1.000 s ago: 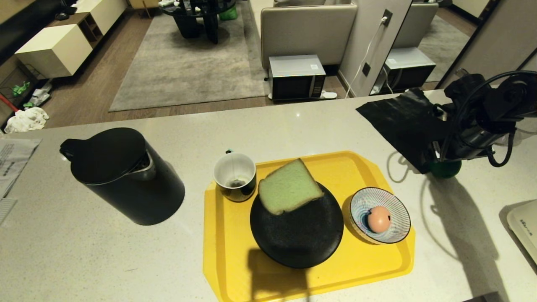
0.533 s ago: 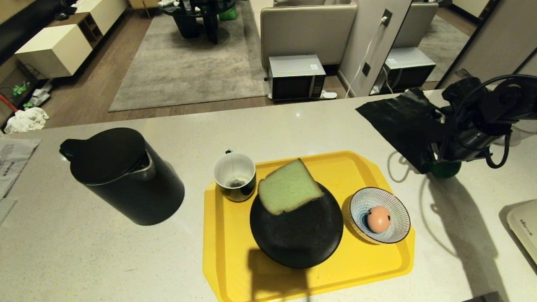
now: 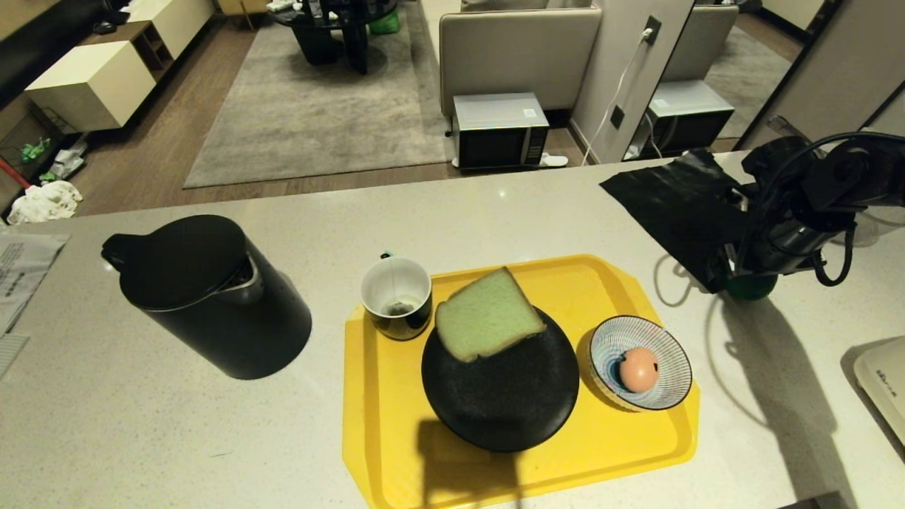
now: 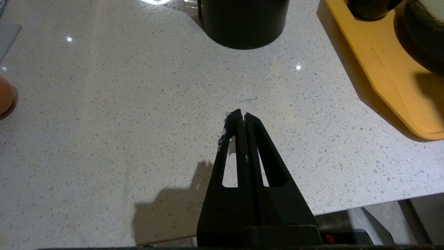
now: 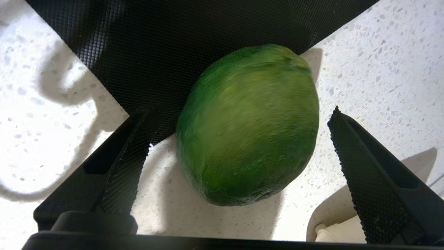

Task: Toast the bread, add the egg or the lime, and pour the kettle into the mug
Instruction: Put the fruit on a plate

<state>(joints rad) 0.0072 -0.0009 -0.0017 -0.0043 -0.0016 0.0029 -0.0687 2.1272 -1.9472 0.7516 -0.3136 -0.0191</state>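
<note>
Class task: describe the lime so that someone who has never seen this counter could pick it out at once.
Start at the yellow tray in the middle of the pale speckled counter, then look to its right, past the striped bowl. There, at the corner of a black mesh mat, the lime lies between the open right gripper's fingers. It is the only glossy green fruit.

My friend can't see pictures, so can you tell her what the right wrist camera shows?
A green lime lies on the white speckled counter, between the open right gripper fingers, which do not touch it. Its far end lies against a black mat.
</note>
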